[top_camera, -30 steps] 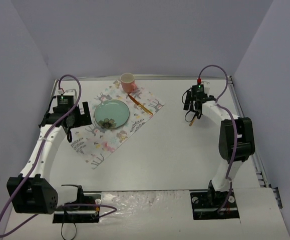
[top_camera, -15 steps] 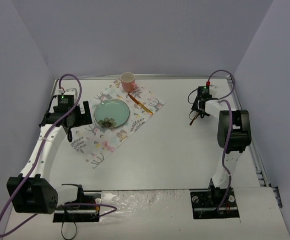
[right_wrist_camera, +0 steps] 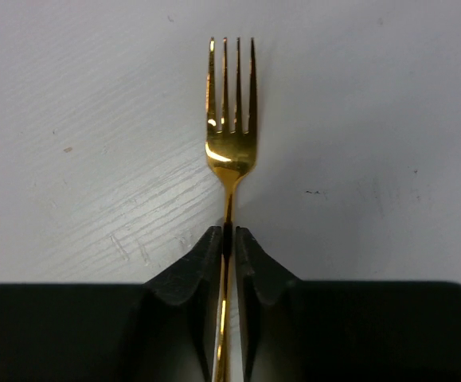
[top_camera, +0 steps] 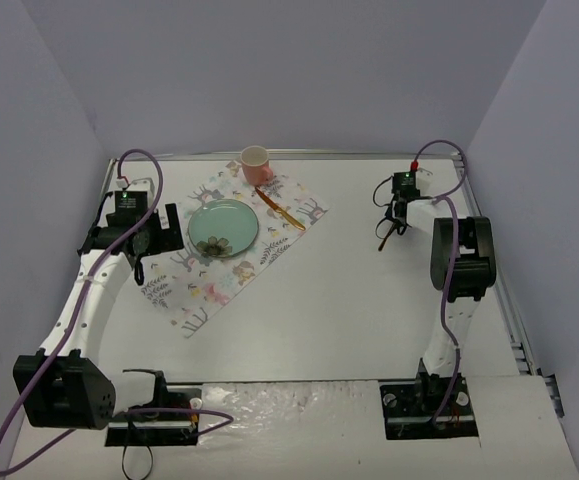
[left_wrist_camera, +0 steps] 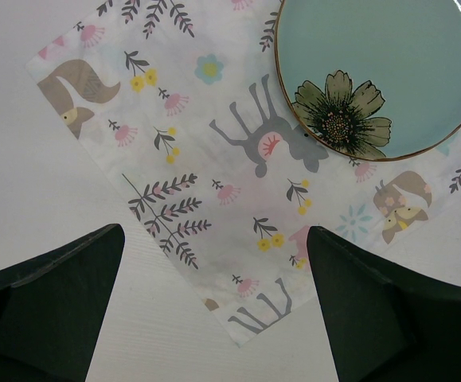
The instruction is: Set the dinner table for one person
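A gold fork point(right_wrist_camera: 232, 119) lies on the white dinner table point(top_camera: 349, 300) at the back right, tines pointing away from the wrist camera. My right gripper point(right_wrist_camera: 228, 239) is shut on its thin handle; from above the gripper point(top_camera: 393, 218) and the fork point(top_camera: 381, 240) sit near the right wall. My left gripper point(left_wrist_camera: 216, 235) hangs open over the near corner of the patterned placemat point(left_wrist_camera: 214, 159), nothing between its fingers. From above it point(top_camera: 161, 232) is at the placemat's point(top_camera: 209, 285) left edge, beside the teal plate point(top_camera: 223, 227).
A pink cup point(top_camera: 256, 163) stands at the placemat's far corner. A gold utensil point(top_camera: 279, 210) lies on the placemat right of the plate. The plate point(left_wrist_camera: 381, 72) carries a flower print. Walls enclose the table on three sides.
The right gripper's jaws have closed onto the fork's handle, and the right arm has shifted slightly to the right. The left arm has not moved.
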Motion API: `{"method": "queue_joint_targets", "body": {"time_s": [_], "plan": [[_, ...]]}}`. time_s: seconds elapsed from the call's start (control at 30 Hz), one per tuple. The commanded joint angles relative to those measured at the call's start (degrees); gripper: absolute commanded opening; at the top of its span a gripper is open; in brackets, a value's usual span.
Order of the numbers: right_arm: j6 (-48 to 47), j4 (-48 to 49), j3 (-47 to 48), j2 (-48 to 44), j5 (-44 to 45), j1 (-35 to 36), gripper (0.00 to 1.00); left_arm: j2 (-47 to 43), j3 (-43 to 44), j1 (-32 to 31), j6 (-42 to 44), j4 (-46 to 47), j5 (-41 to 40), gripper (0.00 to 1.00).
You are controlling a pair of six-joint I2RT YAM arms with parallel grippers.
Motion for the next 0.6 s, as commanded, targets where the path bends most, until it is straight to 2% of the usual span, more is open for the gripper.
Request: {"method": "queue_joint_targets", "body": {"time_s": [0.0,0.07,0.33,0.57], "plan": [[0.6,0.6,0.0,0.1,0.3,-0.6,0.03,-1.2,1.6,-0.4,0.6,1.3,-0.6,0.97],[-0.1,0.6,-0.5,-0.2,0.5,-0.7,0.0,-1.2,1.6,-0.4,0.5,1.3,-0.5,0.97],[-7.4,0.7,-3.7,-7.0,-4.6,1.4,0.0,-0.7,1.2,-1.4,0.4,1.6,-0.5,0.97],[-11.6,0.7,-8.0,-16.7,-7.6,10.6,0.0,0.0,1.9,-3.0,-0.9,2.0,1.9,0.97]]}}
